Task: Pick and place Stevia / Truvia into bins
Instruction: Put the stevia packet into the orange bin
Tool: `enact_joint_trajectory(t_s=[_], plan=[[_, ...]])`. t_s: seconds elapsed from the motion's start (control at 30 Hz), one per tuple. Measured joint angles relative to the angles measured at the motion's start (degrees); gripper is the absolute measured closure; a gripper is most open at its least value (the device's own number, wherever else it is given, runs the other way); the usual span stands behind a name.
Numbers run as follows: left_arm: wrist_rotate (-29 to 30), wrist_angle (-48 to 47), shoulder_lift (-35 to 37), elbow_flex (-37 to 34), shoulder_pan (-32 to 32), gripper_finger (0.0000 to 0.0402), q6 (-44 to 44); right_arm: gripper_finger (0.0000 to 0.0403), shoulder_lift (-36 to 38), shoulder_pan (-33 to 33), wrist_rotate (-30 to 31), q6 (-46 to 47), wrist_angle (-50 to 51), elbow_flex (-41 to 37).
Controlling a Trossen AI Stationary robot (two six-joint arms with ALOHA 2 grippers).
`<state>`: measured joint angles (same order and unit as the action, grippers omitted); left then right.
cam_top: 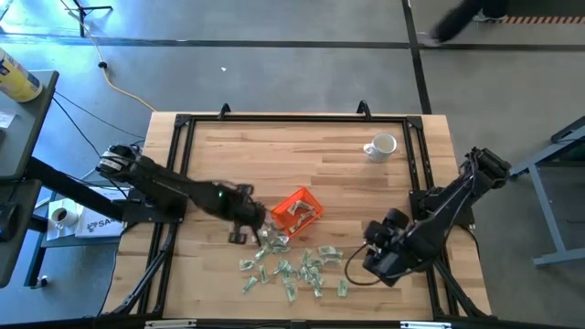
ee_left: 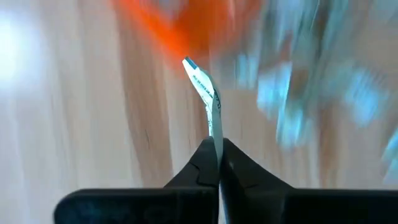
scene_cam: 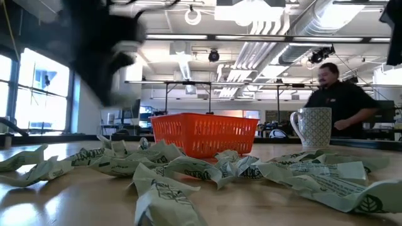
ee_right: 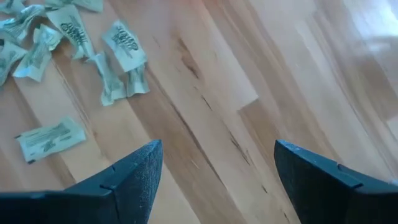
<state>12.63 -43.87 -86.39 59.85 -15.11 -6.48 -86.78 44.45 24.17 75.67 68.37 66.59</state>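
Even, bright light falls on the bench (cam_top: pixel 274 155) in the high view, with only soft, short shadows under the arms. The low view looks into ceiling strip lights (scene_cam: pixel 251 39) and a glaring window (scene_cam: pixel 34 88) at 9 o'clock; the nearest sachets (scene_cam: pixel 163 194) are out of focus and a dark arm at 11 o'clock is smeared. The left wrist view is heavily motion-blurred beyond the sharp left claw (ee_left: pixel 217 168). The right wrist view is mildly soft, with pale glare at 2 o'clock.

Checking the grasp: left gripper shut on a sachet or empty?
Shut on a sachet. In the left wrist view the left gripper has its fingers pressed together, with one white sachet pinched edge-on between them and sticking out past the tips.
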Motion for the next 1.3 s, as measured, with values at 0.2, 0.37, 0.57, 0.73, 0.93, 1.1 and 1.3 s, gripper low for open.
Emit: enact_joint_trajectory(t_s=[0.2,0.37,0.57,0.73,0.93,1.1,1.3], plan=[[-11.3,21.2,-3.3,2.7,9.1,0.0363,1.3,0.0105,0.0,-0.1,2.5,-0.1,1.2,0.0],[-13.3,21.9,-8.7,2.4,13.4,0.0266,-6.3,0.0105,0.0,-1.9,2.8,-1.9,0.1,-1.0],[-15.4,20.5,-9.4,4.1,13.9,0.0162,-14.4,0.0105,-0.1,-3.8,-1.4,-6.3,-11.3,-6.8],[-15.3,5.8,-5.6,8.8,10.9,0.0138,-17.2,0.0105,-0.1,-6.8,-5.6,-17.0,-26.0,-10.6],[-6.9,-4.0,0.8,6.5,2.0,0.0171,-20.1,0.0105,-1.6,-9.9,-13.9,-36.9,-41.2,-13.2],[-0.9,-3.4,3.9,1.9,-4.5,0.0203,-28.2,0.0105,-7.2,-10.8,-15.7,-40.3,-46.0,-13.2],[0.0,-4.3,4.2,-0.8,-9.8,0.0226,-34.0,0.0105,-11.7,-13.8,-12.5,-32.3,-45.9,-13.2]])
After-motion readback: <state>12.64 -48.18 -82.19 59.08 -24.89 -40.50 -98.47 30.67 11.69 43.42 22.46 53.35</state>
